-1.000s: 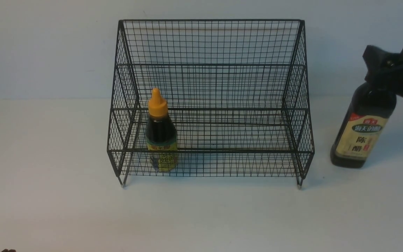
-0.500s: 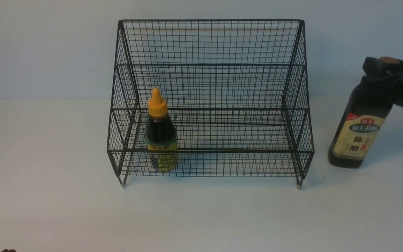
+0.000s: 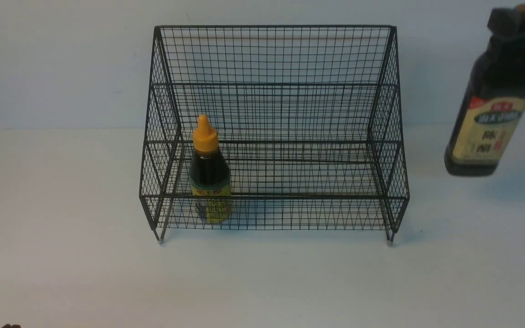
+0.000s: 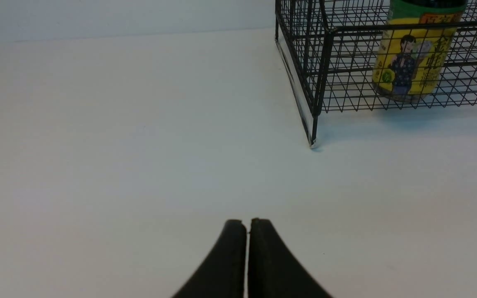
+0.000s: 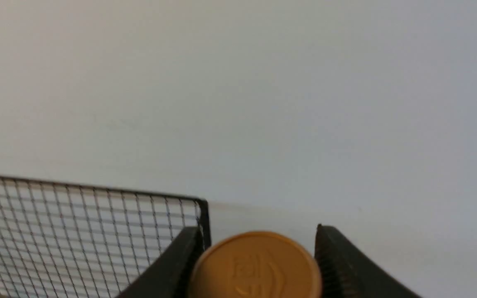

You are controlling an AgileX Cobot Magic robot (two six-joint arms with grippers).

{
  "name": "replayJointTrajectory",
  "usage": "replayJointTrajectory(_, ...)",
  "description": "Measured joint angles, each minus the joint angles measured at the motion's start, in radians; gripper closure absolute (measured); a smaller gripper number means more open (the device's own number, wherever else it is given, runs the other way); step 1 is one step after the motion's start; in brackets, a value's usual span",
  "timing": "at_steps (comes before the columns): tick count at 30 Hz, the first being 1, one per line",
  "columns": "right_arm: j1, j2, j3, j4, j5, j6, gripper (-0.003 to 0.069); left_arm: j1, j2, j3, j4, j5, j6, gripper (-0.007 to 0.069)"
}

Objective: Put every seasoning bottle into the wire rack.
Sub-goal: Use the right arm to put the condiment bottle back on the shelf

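Jaws (image 5: 259, 252) hold the big bottle (image 3: 488, 123) by its neck; it hangs below them, looks heavy, and could swing.

Room type unclear, lab or test bench maybe: robot's right gripper (image 3: 517, 32) at 1-2 o'clock, plain pale wall (image 3: 62, 59) at 12, bare whitish tabletop (image 3: 262, 282) at 6. Seasoning bottles alone don't prove a kitchen.

An orange-capped squeeze bottle (image 3: 211, 175) leans inside the black wire rack (image 3: 274, 197), center-left; a dark, cream-labeled bottle (image 3: 495, 109) hangs tilted, upper right.
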Motion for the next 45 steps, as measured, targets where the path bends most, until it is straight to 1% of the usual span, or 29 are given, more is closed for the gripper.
replayJointTrajectory(2, 0.032, -0.004, -0.048, 0.0, 0.036, 0.0, 0.0338, 0.0, 0.0, 0.0, 0.0, 0.0, 0.0, 0.0629)
replayJointTrajectory(3, 0.032, -0.004, -0.053, 0.0, 0.036, 0.0, 0.0338, 0.0, 0.0, 0.0, 0.0, 0.0, 0.0, 0.0629)
replayJointTrajectory(5, 0.075, -0.005, -0.119, 0.006, 0.086, 0.003, 0.0338, 0.0, 0.0, 0.0, 0.0, 0.0, 0.0, 0.0629)
replayJointTrajectory(7, 0.099, -0.005, -0.153, 0.009, 0.099, 0.011, 0.0338, 0.0, 0.0, 0.0, 0.0, 0.0, 0.0, 0.0629)
replayJointTrajectory(13, 0.177, 0.002, -0.244, 0.027, 0.07, 0.027, 0.0338, 0.0, 0.0, 0.0, 0.0, 0.0, 0.0, 0.0629)
replayJointTrajectory(16, 0.194, 0.038, -0.281, 0.049, 0.048, 0.071, 0.0338, 0.0, 0.0, 0.0, 0.0, 0.0, 0.0, 0.0629)
replayJointTrajectory(18, 0.198, 0.052, -0.287, 0.051, 0.042, 0.081, 0.0338, 0.0, 0.0, 0.0, 0.0, 0.0, 0.0, 0.0629)
replayJointTrajectory(23, 0.216, 0.176, -0.295, 0.058, 0.029, 0.14, 0.0339, 0.0, 0.0, 0.0, 0.0, 0.0, 0.0, 0.0629)
replayJointTrajectory(33, 0.215, 0.265, -0.304, 0.064, -0.051, 0.148, 0.0339, 0.0, 0.0, 0.0, 0.0, 0.0, 0.0, 0.0629)
replayJointTrajectory(38, 0.212, 0.28, -0.303, 0.068, -0.031, 0.146, 0.0339, 0.0, 0.0, 0.0, 0.0, 0.0, 0.0, 0.0629)
replayJointTrajectory(43, 0.19, 0.291, -0.303, 0.102, 0.0, 0.146, 0.0339, 0.0, 0.0, 0.0, 0.0, 0.0, 0.0, 0.0629)
replayJointTrajectory(45, 0.188, 0.297, -0.303, 0.1, 0.06, 0.143, 0.0339, 0.0, 0.0, 0.0, 0.0, 0.0, 0.0, 0.0629)
